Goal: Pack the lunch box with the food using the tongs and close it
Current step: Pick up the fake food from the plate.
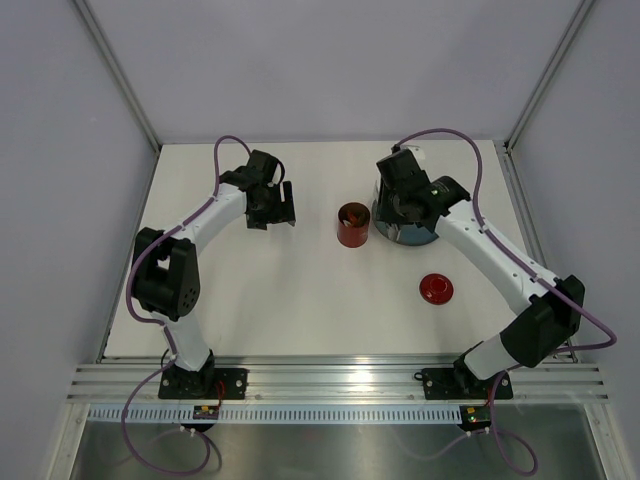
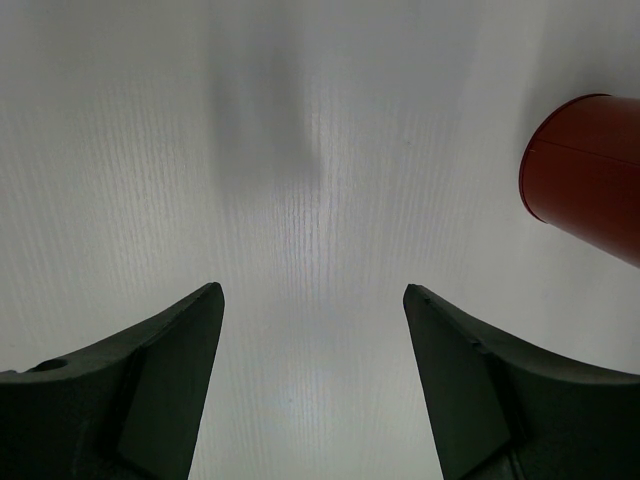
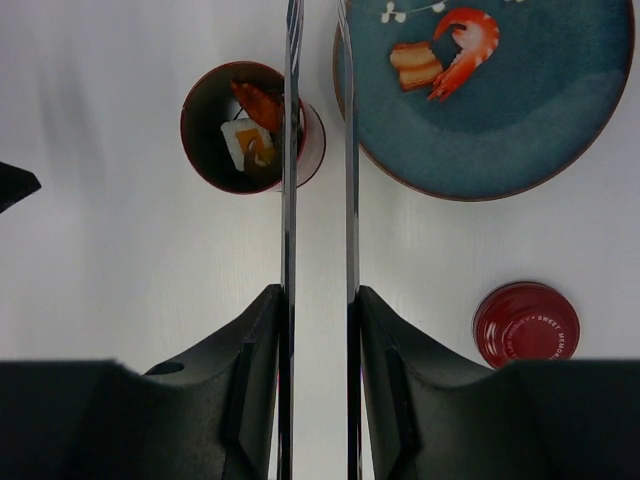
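Note:
The red lunch box point(image 3: 250, 125) stands open on the table, with an orange-red shrimp piece point(image 3: 258, 100) and a white-and-orange piece point(image 3: 245, 143) of food inside. Beside it on the blue plate point(image 3: 520, 130) lie a shrimp point(image 3: 465, 45) and a striped orange piece point(image 3: 415, 65). My right gripper point(image 3: 320, 295) is shut on the tongs point(image 3: 290, 200). Their two slim arms run forward between the box and the plate, tips apart and holding nothing. The round red lid point(image 3: 527, 323) lies separately on the table. My left gripper point(image 2: 313, 290) hangs open and empty left of the lunch box point(image 2: 590, 170).
In the top view the lunch box point(image 1: 353, 224) is mid-table, the plate point(image 1: 388, 228) is largely hidden under my right arm, and the lid point(image 1: 436, 288) lies nearer the front. Grey walls and metal posts enclose the table on three sides.

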`<move>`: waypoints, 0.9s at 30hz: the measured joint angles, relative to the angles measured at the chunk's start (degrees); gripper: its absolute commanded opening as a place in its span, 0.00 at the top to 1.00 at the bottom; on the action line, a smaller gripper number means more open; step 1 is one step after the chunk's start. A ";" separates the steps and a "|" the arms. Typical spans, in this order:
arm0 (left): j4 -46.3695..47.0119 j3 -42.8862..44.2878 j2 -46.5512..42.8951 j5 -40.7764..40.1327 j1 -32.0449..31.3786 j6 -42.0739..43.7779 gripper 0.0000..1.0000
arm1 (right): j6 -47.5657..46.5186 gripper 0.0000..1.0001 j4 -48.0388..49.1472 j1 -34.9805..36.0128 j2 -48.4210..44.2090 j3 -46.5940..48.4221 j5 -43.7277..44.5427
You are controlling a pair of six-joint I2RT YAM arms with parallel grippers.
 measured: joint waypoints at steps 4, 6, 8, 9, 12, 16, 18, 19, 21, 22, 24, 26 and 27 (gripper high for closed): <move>0.00 0.00 0.00 0.00 0.00 0.00 0.23 | 0.20 0.60 0.04 -2.69 0.00 -0.26 0.48; 0.00 0.00 0.00 0.00 0.00 0.02 0.23 | 0.46 0.59 0.55 -5.14 -0.02 -1.18 0.26; 0.00 0.00 0.00 0.02 0.00 0.02 0.23 | 0.87 0.58 1.14 -7.74 -0.02 -3.10 -0.17; 0.00 0.00 0.00 0.00 0.00 0.02 0.23 | 1.07 0.58 1.31 -8.90 -0.02 -4.22 -0.42; 0.00 0.00 0.00 0.00 0.00 0.02 0.23 | 1.49 0.57 1.33 -10.86 0.00 -7.13 -0.81; 0.00 0.00 0.00 0.02 0.00 0.02 0.23 | 1.70 0.56 1.75 -11.08 0.37 -8.98 -1.86; 0.00 0.00 0.00 0.02 0.00 0.02 0.23 | 1.77 0.56 2.14 -11.06 0.87 -9.46 -2.12; 0.00 0.00 0.00 0.02 0.00 0.02 0.23 | 1.88 0.56 2.34 -11.06 1.14 -9.68 -2.16; 0.00 0.00 0.00 0.02 0.00 0.02 0.23 | 1.92 0.56 2.80 -11.06 1.70 -9.92 -2.34; 0.00 0.00 0.00 0.02 0.00 0.04 0.23 | 1.95 0.56 3.06 -11.06 2.10 -10.01 -2.54; 0.00 0.00 0.00 0.02 0.00 0.04 0.23 | 1.95 0.56 3.63 -11.06 3.06 -10.03 -2.84; 0.00 0.00 0.00 0.02 0.00 0.07 0.23 | 2.03 0.56 4.15 -11.06 3.93 -10.14 -3.23; -0.02 0.00 0.00 0.02 0.00 0.07 0.23 | 2.10 0.56 4.39 -11.08 4.33 -10.25 -3.37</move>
